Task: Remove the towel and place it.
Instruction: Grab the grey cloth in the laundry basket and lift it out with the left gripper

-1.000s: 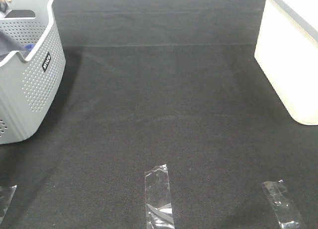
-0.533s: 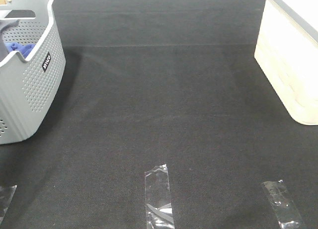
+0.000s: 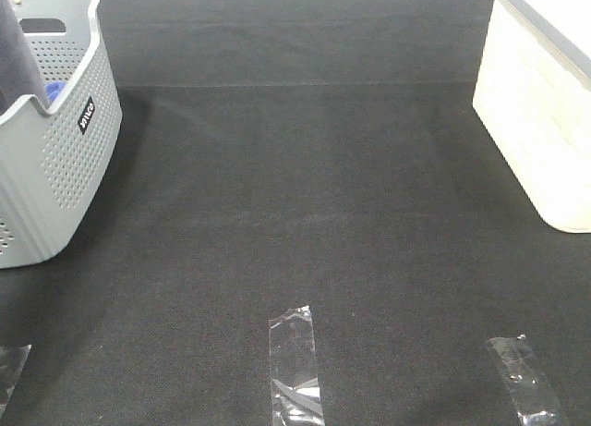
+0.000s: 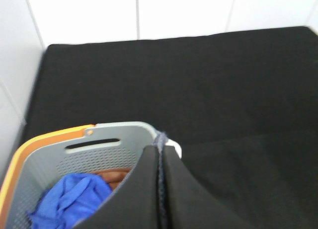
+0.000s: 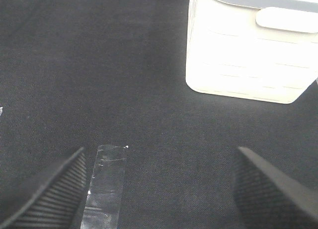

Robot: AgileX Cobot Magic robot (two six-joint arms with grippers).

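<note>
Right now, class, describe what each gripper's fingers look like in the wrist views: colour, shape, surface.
The right gripper has two dark grey, wedge-shaped fingers with fine ribbed surfaces. The left gripper is shut on the towel, which hides its fingers. No cables or markings show.

left end effector (image 4: 160, 157) pinched closed on towel (image 4: 161, 137) (fingers flush); right end effector (image 5: 160, 154) spread wide.

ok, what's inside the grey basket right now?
A bright blue cloth and something rust-brown beside it lie in the grey basket. The towel is pinched in the shut left pincer, which covers the rest of the inside.
</note>
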